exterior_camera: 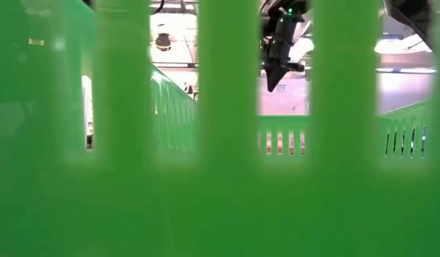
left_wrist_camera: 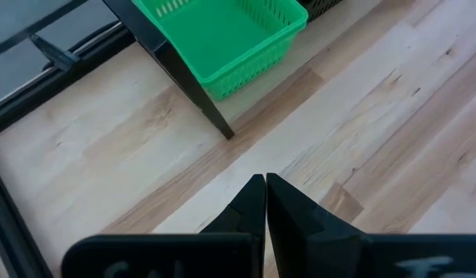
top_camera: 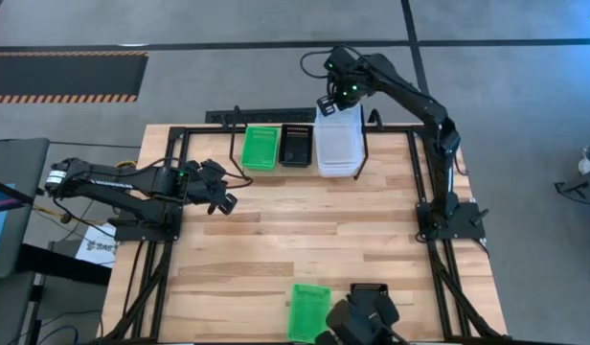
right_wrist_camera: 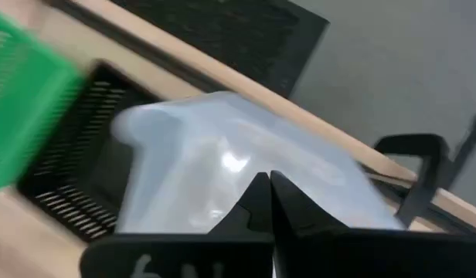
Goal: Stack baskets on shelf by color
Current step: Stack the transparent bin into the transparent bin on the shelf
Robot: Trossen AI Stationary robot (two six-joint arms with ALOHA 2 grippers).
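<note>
Green basket (top_camera: 309,311) sitting at near table edge, blocking low view. Right gripper (top_camera: 326,103), fingers pressed together, hovering over clear baskets (top_camera: 338,141) on shelf (top_camera: 364,144); left gripper (top_camera: 226,203), fingers together, idling over table (top_camera: 305,230)

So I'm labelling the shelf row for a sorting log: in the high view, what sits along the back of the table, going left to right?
Left gripper → green basket → black basket → clear basket, with the right gripper above its far end.
</note>
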